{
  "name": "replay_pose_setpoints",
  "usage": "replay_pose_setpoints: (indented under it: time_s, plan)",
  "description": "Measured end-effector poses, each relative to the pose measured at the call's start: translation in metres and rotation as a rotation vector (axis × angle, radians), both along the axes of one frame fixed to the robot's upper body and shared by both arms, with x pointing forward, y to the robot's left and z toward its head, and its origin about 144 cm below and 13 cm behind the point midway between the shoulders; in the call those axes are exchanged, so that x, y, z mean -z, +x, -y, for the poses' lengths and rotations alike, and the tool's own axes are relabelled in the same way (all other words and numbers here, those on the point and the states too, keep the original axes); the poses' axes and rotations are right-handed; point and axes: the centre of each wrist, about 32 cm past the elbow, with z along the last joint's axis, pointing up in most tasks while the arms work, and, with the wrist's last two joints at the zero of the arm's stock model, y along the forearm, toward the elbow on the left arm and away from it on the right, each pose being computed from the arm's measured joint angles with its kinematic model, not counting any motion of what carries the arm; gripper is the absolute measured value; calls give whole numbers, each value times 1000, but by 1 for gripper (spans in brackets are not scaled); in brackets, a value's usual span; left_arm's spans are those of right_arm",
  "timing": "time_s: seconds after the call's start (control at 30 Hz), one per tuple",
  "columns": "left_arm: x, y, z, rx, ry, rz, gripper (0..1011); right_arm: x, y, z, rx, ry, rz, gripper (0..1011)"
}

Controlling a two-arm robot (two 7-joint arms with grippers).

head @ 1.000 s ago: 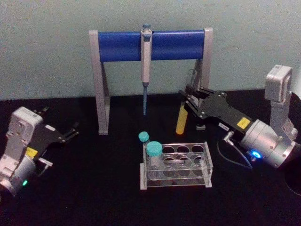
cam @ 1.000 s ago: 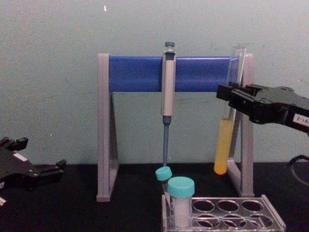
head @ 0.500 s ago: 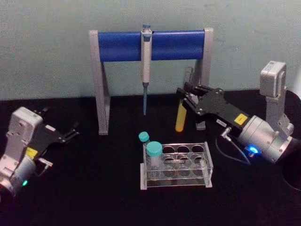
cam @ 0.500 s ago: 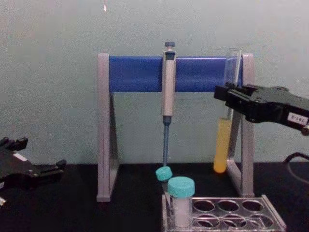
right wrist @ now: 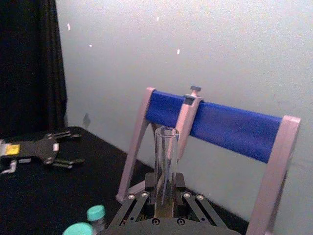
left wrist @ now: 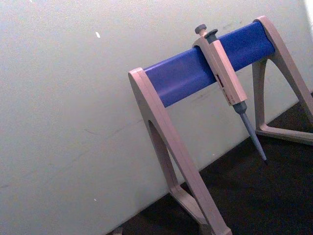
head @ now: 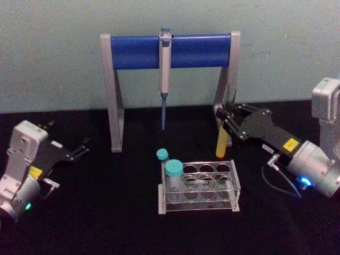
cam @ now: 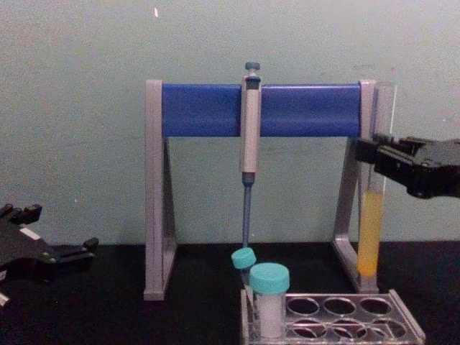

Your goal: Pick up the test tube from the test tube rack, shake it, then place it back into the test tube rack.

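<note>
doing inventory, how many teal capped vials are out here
2. The larger teal-capped vial stands in the left end of the test tube rack; the smaller vial is right behind it at the rack's back-left corner. No others seem hidden.

Tube (head: 221, 145): one. Rack (head: 235, 187): one. Vials: two – big vial (head: 173, 180), small vial (head: 162, 159). Teal caps (head: 173, 168): two. Stand (head: 202, 50): one – grey legs (head: 112, 101) two, blue crossbar (head: 133, 52) one. Pipette (head: 164, 69): one. Tools: two – left tool (head: 82, 148), right tool (head: 225, 113). Worktop (head: 106, 212): one.
</note>
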Motion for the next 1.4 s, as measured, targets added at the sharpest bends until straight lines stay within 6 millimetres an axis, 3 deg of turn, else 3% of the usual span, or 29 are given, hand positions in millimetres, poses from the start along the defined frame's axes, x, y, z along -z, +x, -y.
replay_pose_setpoints:
  time_s: [0.33,0.87,1.4]
  plan:
    - [0,0,0,0,0,0,1010,1,-13,-8,-79,-6,-47,223]
    - [0,0,0,0,0,0,1009,5,22,-28,-82,45,-18,223]
    - [0,0,0,0,0,0,1010,4,33,-19,-2,32,-16,223]
